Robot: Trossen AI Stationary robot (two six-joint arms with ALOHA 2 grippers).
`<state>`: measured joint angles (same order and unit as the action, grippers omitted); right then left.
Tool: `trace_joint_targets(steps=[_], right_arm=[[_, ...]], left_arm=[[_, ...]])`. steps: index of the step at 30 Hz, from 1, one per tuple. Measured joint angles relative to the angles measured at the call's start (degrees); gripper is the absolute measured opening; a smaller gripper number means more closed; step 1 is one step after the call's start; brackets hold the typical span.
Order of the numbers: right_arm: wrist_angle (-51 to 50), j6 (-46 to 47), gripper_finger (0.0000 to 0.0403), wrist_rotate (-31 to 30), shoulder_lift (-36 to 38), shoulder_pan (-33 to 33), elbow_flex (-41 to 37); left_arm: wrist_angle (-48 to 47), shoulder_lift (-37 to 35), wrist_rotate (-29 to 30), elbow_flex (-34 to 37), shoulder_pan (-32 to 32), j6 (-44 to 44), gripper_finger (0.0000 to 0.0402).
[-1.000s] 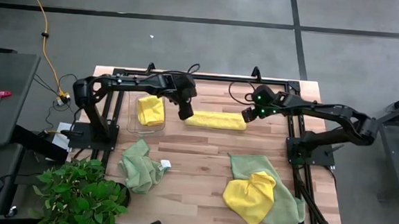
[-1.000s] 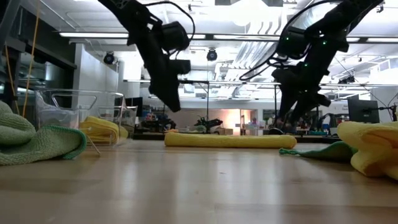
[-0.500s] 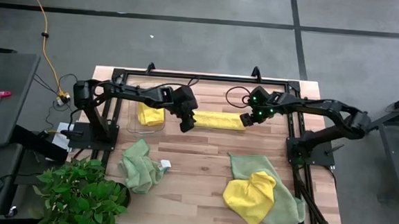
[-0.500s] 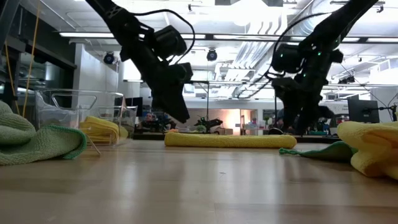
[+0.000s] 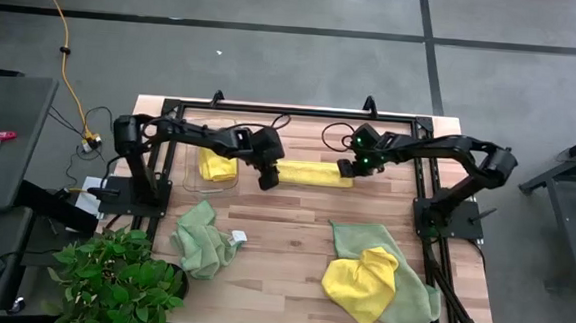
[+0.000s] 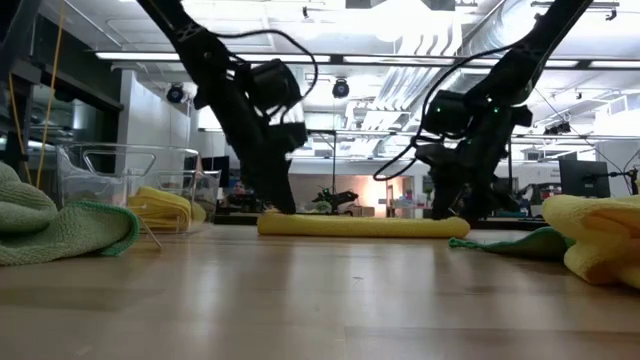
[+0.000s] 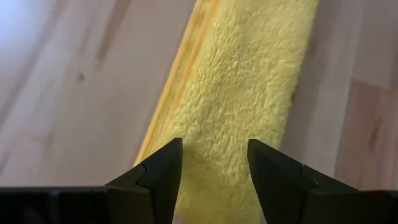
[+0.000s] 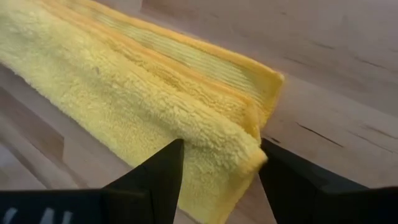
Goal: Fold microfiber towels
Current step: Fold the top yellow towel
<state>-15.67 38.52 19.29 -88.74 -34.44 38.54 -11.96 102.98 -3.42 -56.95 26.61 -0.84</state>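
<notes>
Far left on the counter (image 5: pixel 293 237), a green towel (image 5: pixel 203 238) lies crumpled near the plant (image 5: pixel 110 281); just behind it a clear bin (image 5: pixel 210 182) holds a folded yellow towel (image 5: pixel 218 160). Left hand (image 5: pixel 266 176) is down at the left end of the long yellow towel (image 5: pixel 312 172), fingers (image 7: pixel 158 171) spread with that end lying between them — not pinching yet, cloth looks loose under the tips. This towel is folded into a narrow strip toward the back of the counter, between the two arms; its long axis runs left-right across the counter, ends pointing at each arm. Right hand (image 5: pixel 346 169) sits at the strip's right end, fingers (image 8: pixel 155 174) also spread, straddling the corner where the stacked layers show. Handling guess: light, soft, floppy pile fabric, a bit grippy, not fragile; it will sag and layers may slide apart if only the top one is caught. Best hold looks like both short ends, pinching through all layers near the corners, so the strip lifts evenly and can be folded end over end. Front right, another yellow towel (image 5: pixel 361 281) lies bunched on top of a second green towel (image 5: pixel 410 299), both unfolded — well apart from the hands.
</notes>
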Motion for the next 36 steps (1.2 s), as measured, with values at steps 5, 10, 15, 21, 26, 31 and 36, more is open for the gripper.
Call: trace_joint_targets(steps=[5,10,15,21,26,31,36], right_arm=[[0.75,2.87,0.0193,-1.28,-1.70,1.21,0.17],[1.62,4.05,0.0190,-2.58,-1.85,1.81,0.11],[2.18,4.13,0.0130,-3.10,-1.96,1.81,-0.01],[0.13,0.18,0.0013,-4.12,2.06,0.91,-0.14],[-9.35,-4.00,0.0004,-4.86,9.06,-2.83,-0.07],[-23.28,-9.82,0.0002,-7.94,16.33,-7.47,-0.07],[-30.75,-11.80,0.0001,-10.01,22.64,-11.27,-0.07]], left_arm=[[-0.05,3.49,0.62,-0.02,-0.13,0.50,0.0170],[0.39,4.62,2.09,-0.23,-0.22,0.61,0.0170],[0.60,4.70,2.44,-0.19,-0.23,0.22,0.0170],[3.18,4.94,2.86,-0.10,-0.66,1.36,0.0170],[2.85,5.33,3.61,-2.64,-3.01,1.93,0.0170],[1.61,5.29,6.89,-7.36,-5.85,-0.82,0.0170],[1.14,5.20,7.37,-10.80,-7.19,-3.26,0.0170]])
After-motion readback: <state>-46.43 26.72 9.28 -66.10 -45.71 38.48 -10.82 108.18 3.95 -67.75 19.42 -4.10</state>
